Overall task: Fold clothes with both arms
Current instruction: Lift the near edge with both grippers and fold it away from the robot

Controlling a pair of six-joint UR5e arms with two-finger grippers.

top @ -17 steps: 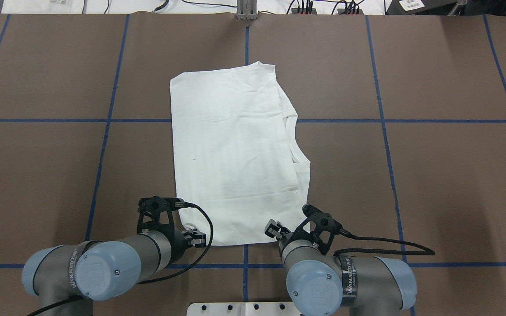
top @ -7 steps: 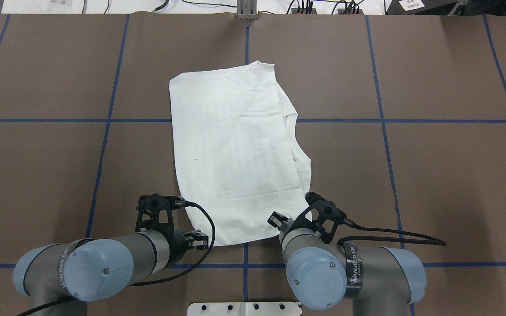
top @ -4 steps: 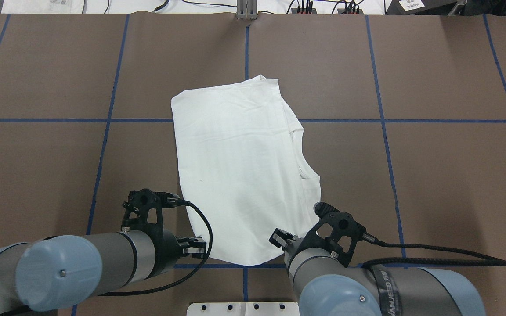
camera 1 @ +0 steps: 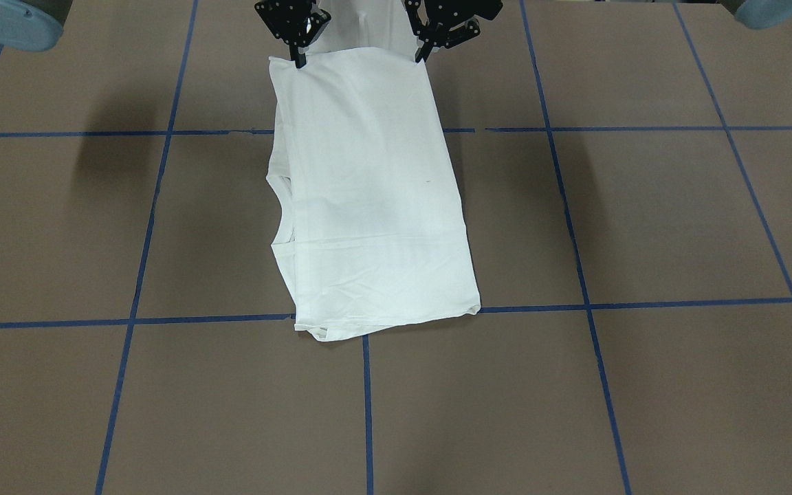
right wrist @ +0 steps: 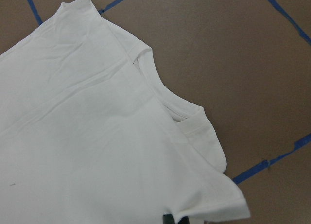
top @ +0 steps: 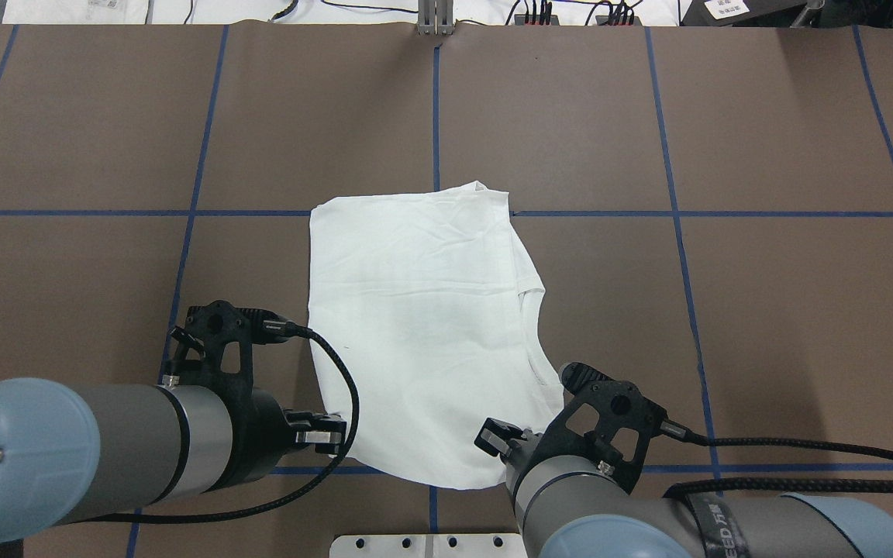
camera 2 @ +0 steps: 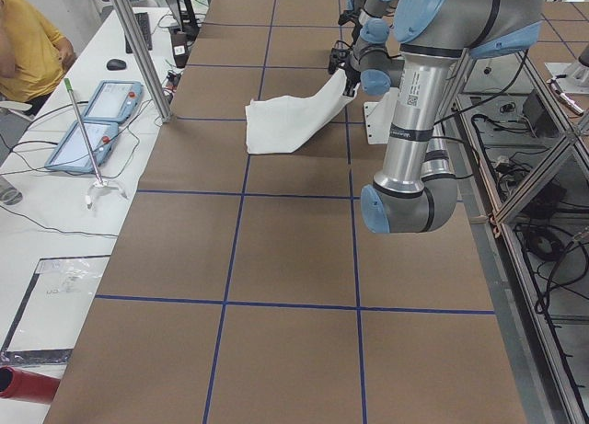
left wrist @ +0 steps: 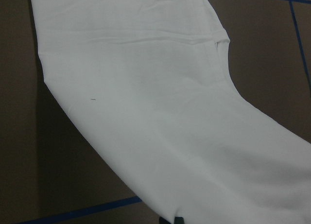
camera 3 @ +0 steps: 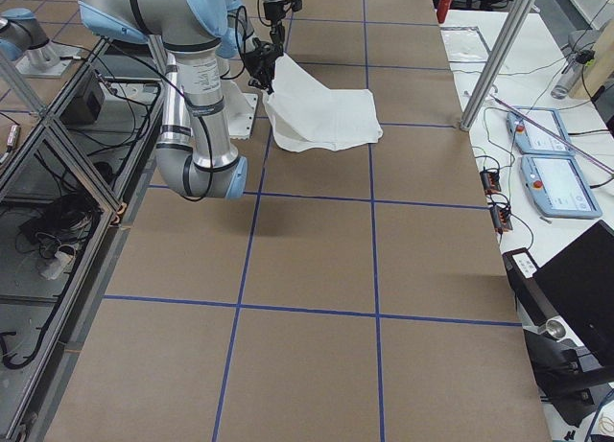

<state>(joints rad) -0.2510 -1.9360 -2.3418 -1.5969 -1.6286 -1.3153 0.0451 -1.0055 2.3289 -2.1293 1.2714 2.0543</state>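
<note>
White shirt (top: 415, 310) folded to narrow panel, near end raised, collar (right wrist: 192, 121) exposed.

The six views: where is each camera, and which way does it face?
Front: across the table, facing the robot; right gripper, left gripper.
Overhead: behind the robot, looking down; left arm, right arm.
Left side: table's end; left arm near.
Right side: opposite end; right arm near.
Left wrist: down onto shirt; almost no robot.
Right wrist: likewise.
All show the shirt.
</note>
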